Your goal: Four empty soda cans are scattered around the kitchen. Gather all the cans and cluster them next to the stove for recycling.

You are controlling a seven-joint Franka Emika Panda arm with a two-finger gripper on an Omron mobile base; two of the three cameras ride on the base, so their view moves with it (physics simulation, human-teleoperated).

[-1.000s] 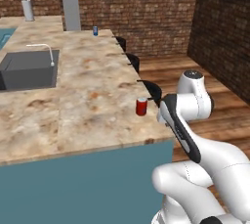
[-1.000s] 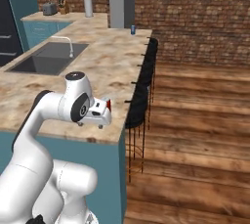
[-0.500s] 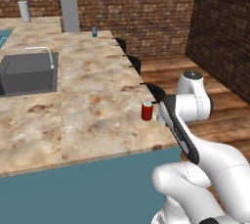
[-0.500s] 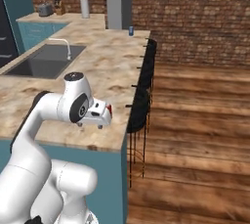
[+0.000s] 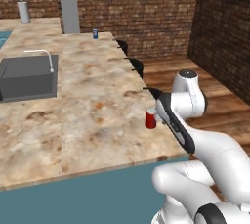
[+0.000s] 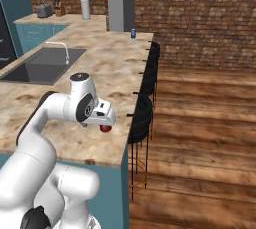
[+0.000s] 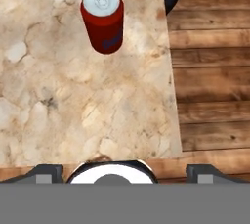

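A red soda can (image 7: 102, 18) is standing upright in the upper left of the hand view, near the surface (image 5: 83, 115) edge. The claw (image 7: 122, 171) is hovering above with jaws spread wide, holding nothing. It seems to be lining up a pickup; next it needs centring over the can, then lowering. The can's dark label is unreadable. A blue can (image 5: 95, 33) is waiting at the far end.
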